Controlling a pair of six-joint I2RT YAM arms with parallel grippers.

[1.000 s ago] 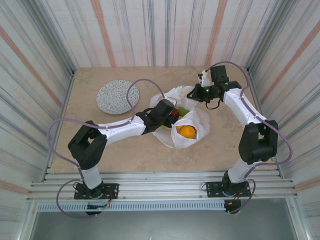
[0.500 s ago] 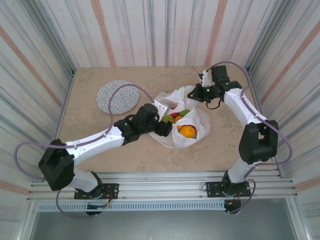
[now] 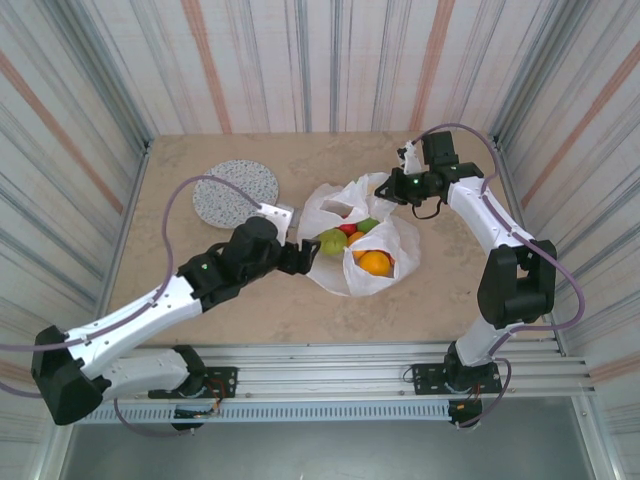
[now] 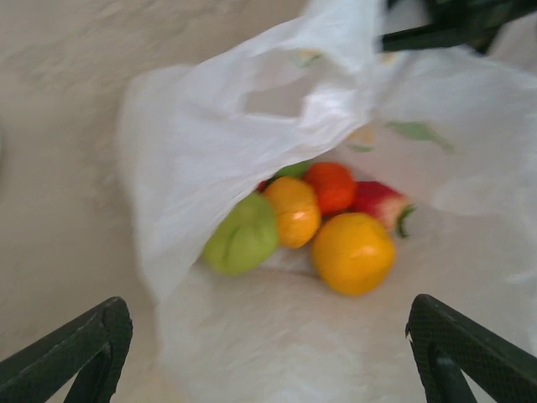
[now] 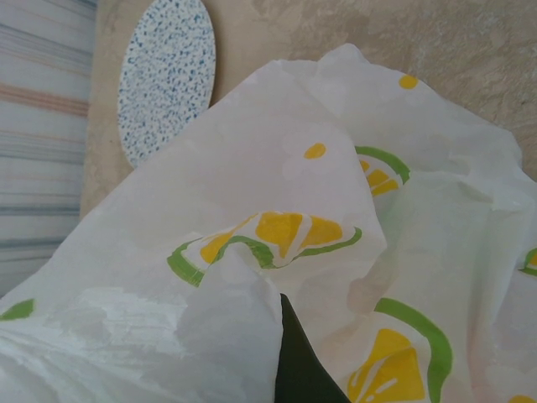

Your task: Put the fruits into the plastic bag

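Because the thin film of the plastic bag point(image 5: 277, 168) drapes over the right pincer point(image 3: 392, 188), the right wrist view gives one dark finger point(image 5: 298, 369) poking out under a fold, its partner buried beneath the sheet. That pincer is closed on the bag's far rim and holds it lifted. The left wrist view is blurred, yet the fruits point(image 4: 319, 218) read as a cluster inside the bag: a green one, oranges, a red piece and a yellow-orange one, with another green bit half hidden behind the overhanging flap. The left pincer point(image 4: 267, 336) is spread wide and empty at the bag's mouth, its fingers cut off by the frame. The bag lies mid-desk point(image 3: 445, 300). A speckled plate point(image 3: 235, 193) sits apart to the left.
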